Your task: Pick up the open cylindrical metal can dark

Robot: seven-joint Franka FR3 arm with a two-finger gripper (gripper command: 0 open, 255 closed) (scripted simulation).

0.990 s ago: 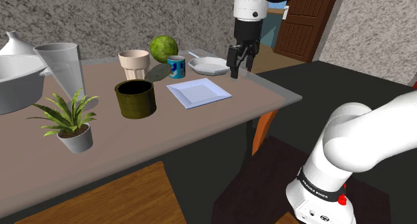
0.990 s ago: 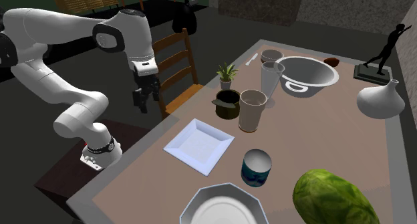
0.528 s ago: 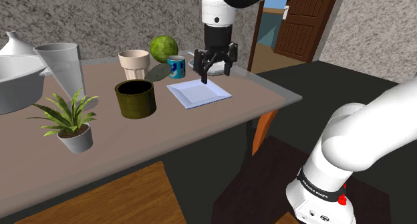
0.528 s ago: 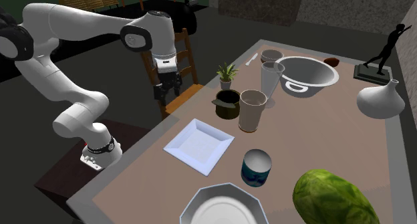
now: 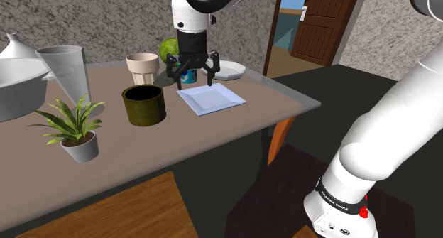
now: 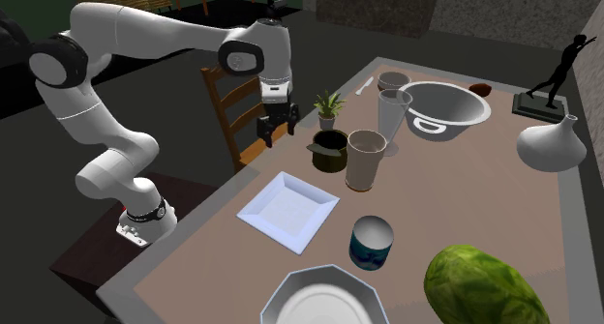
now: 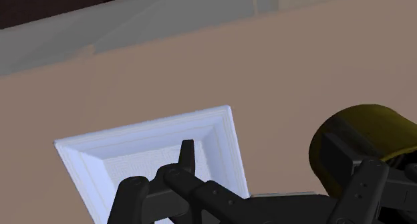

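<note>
Gripper [image 5: 192, 72] (fingers apart) above the table [image 5: 273, 93]; dark can [image 5: 144, 106] near

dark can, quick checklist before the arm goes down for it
1. Gripper open: ok, fingers stand apart.
2. Gripper lined up over the dark can: not ok, the wrist view looks down on the square white plate, with the can off to one side.
3. Can upright, mouth up: ok.
4. Room around the can: ok, beige cup and potted plant stand apart from it.
5. Finger spread wider than the can: cannot tell.
</note>
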